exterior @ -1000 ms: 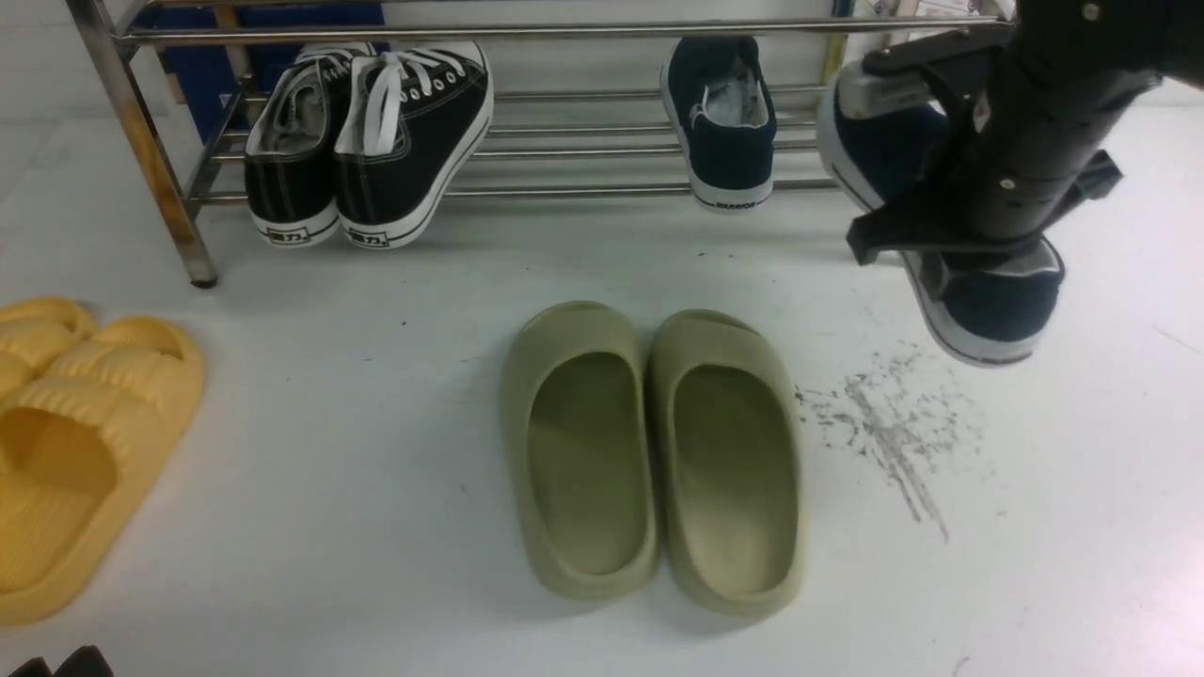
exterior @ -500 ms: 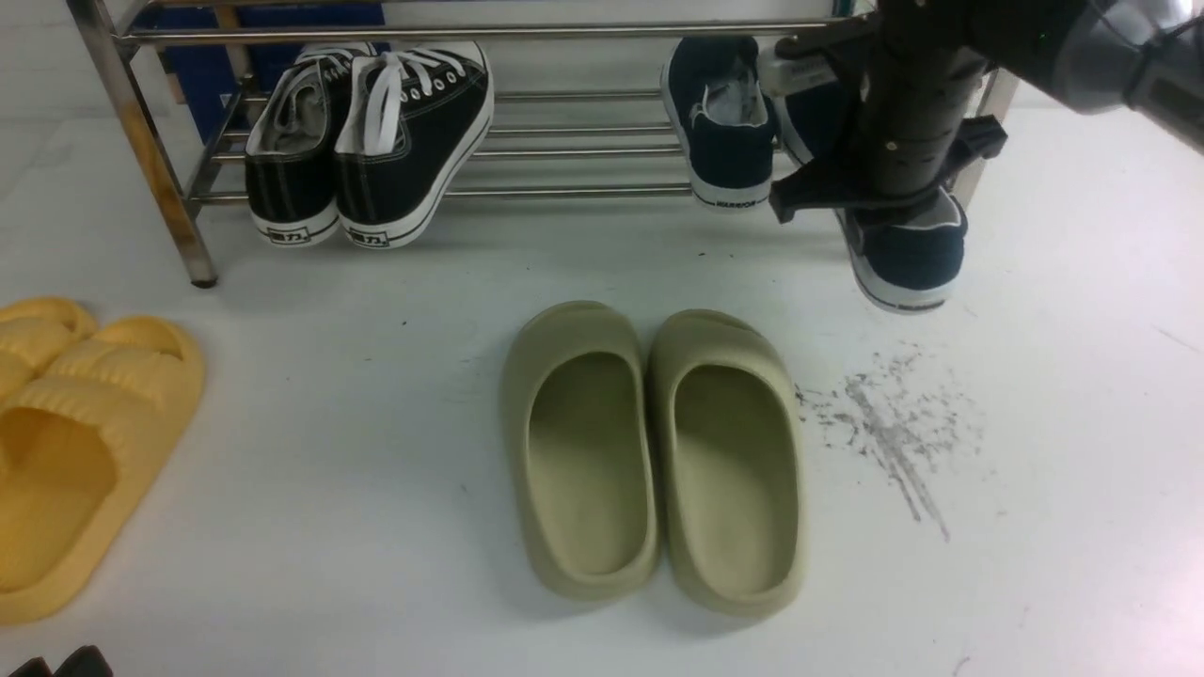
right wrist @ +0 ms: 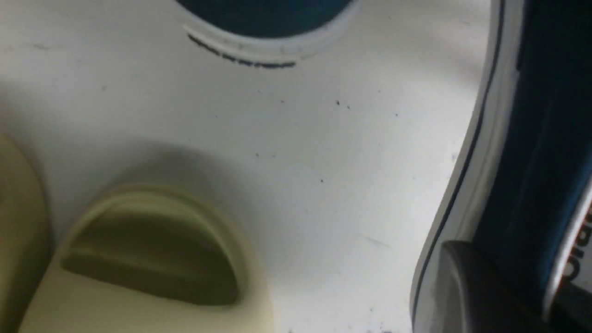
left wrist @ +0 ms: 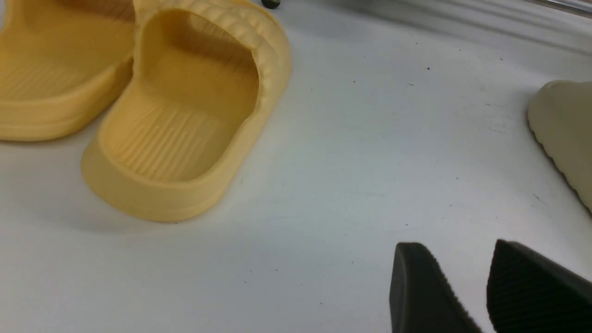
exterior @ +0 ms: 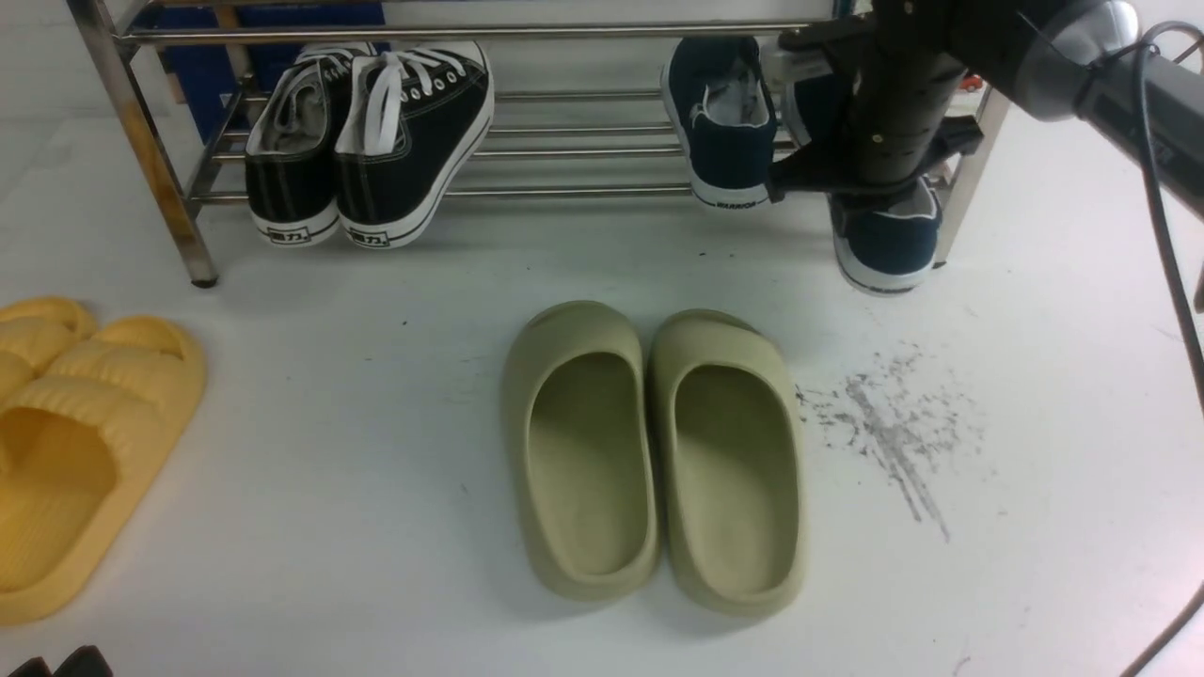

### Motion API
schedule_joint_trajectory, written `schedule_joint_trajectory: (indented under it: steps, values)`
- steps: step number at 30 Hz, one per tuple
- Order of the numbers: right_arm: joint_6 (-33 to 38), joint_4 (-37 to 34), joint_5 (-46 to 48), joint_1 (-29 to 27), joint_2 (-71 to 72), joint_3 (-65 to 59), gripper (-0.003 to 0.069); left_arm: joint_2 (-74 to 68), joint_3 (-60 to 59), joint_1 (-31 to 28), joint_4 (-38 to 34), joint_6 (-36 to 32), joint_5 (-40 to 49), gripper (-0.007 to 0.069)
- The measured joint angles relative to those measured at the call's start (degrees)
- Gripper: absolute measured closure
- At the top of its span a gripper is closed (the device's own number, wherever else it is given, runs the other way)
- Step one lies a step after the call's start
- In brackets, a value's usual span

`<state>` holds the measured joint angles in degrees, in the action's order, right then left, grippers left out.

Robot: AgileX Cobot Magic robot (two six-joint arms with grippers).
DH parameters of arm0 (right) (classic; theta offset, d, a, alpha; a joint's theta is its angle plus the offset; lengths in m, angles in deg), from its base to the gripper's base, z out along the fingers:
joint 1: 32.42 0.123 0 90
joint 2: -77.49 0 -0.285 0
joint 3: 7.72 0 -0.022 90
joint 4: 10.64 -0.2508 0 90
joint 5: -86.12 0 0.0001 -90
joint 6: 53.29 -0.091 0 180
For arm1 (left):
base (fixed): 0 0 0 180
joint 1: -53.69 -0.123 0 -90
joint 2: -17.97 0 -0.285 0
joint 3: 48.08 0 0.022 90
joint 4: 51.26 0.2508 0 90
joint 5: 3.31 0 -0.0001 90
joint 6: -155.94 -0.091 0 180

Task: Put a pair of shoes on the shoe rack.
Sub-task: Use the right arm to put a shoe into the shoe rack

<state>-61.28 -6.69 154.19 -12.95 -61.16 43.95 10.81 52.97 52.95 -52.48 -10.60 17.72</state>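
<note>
1. Two navy slip-ons were at the right end of the shoe rack (exterior: 564, 192). The first navy shoe (exterior: 724, 122) lay on the low tubes, heel toward me.
2. The right gripper (exterior: 870, 185) was clamped on the second navy shoe (exterior: 889, 249), just right of the first. It gripped the shoe from above at the collar.
3. The held shoe's heel hung past the rack's near edge, low over the floor and just beside the right front leg (exterior: 969, 179). Its toe was hidden behind the gripper, so I could not tell whether it rested on the tubes.
4. The left gripper (left wrist: 462, 296) hovered low at the near left, its jaws apart with nothing between them.
5. The white floor (exterior: 376, 395) carried a grey scuff mark (exterior: 884, 432) near the right side. A blue panel (exterior: 188, 66) showed behind the rack's far left.
6. Black lace-up sneakers (exterior: 376, 141) filled the rack's left end, well apart from the navy pair.
7. Olive-green slides (exterior: 658, 451) sat side by side at the near centre. Yellow slides (exterior: 75, 432) lay at the left.
</note>
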Motion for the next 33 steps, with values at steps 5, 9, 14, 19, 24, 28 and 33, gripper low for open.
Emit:
schedule_joint_trajectory:
  steps: [5, 9, 14, 19, 24, 28, 33]
  values:
    - [0.69, -0.93, -3.52, 0.0, -0.67, 0.05, 0.0631, 0.0, 0.0, 0.0, 0.0, 0.0, 0.0, 0.0386]
    - [0.81, -0.43, -5.34, -0.02, -0.74, 0.05, 0.0631, 0.0, 0.0, 0.0, 0.0, 0.0, 0.0, 0.0386]
    - [0.87, 1.65, -7.14, -0.02, -0.74, 0.05, 0.0631, 0.0, 0.0, 0.0, 0.0, 0.0, 0.0, 0.0386]
    - [0.87, 1.93, -10.01, -0.02, -1.13, 0.05, 0.0628, 0.0, 0.0, 0.0, 0.0, 0.0, 0.0, 0.0386]
    - [0.93, 1.74, -11.77, -0.46, -1.85, 0.05, 0.059, 0.0, 0.0, 0.0, 0.0, 0.0, 0.0, 0.0386]
    - [0.99, 1.69, -12.59, -0.98, -1.92, 0.31, 0.0501, 0.0, 0.0, 0.0, 0.0, 0.0, 0.0, 0.0386]
    - [0.99, 1.19, -13.67, -1.19, -1.68, 0.66, 0.0345, 0.0, 0.0, 0.0, 0.0, 0.0, 0.0, 0.0386]
